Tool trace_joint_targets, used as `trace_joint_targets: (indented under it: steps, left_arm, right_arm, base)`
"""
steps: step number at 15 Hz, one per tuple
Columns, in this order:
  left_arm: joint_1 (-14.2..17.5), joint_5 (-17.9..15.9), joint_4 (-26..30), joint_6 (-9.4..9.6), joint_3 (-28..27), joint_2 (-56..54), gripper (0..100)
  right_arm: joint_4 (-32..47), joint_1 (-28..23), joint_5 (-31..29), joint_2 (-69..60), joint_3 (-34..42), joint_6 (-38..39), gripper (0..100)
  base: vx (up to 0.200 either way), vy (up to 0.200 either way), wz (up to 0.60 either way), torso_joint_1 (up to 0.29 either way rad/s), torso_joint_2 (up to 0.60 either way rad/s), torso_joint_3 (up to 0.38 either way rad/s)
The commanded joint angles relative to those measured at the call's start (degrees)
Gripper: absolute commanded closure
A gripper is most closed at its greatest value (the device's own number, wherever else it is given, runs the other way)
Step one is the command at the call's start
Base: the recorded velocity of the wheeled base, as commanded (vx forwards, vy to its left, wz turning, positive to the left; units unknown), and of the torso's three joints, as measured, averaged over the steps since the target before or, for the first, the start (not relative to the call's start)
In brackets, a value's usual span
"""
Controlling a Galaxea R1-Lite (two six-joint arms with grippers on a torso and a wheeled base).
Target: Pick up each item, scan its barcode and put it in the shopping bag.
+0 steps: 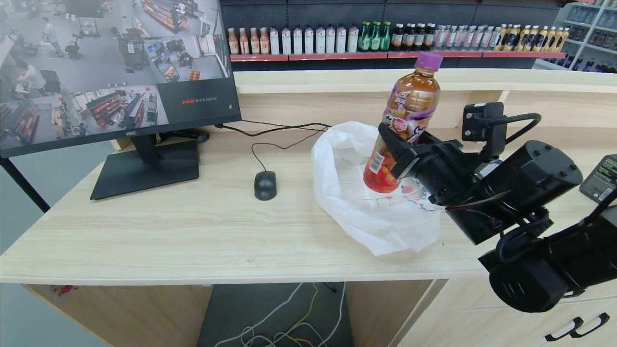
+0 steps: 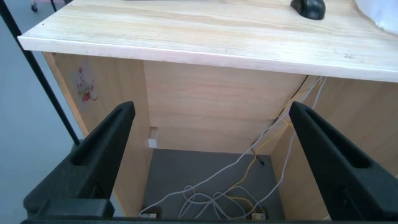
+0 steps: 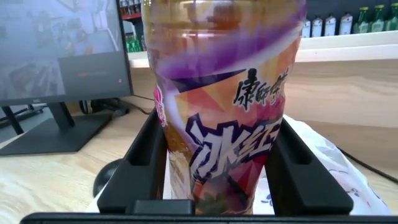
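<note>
I count one bottle (image 1: 409, 108), one shopping bag (image 1: 347, 193) at one o'clock, one mouse (image 1: 265, 185) at twelve, one monitor (image 1: 111, 72) at ten o'clock.

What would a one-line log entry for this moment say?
right gripper: shut on bottle, tilted, over shopping bag | left gripper: open, in front of counter edge, holding nothing | shopping bag: on counter
</note>
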Motion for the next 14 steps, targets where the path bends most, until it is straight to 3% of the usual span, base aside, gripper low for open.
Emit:
trace_joint_targets:
  steps: [1,14]
  left_arm:
    - [-0.01,0.03,0.0,-0.01,0.0,-0.02,0]
    - [-0.01,0.03,-0.09,-0.01,0.0,-0.02,0]
  right_arm:
    - [-0.08,-0.4,0.4,4.91,-3.88,-0.08,100]
    - [-0.08,0.48,1.46,15.72,-13.55,-0.34,100]
  base:
    - [0.0,0.0,0.0,0.0,0.0,0.0]
    - [0.0,0.0,0.0,0.0,0.0,0.0]
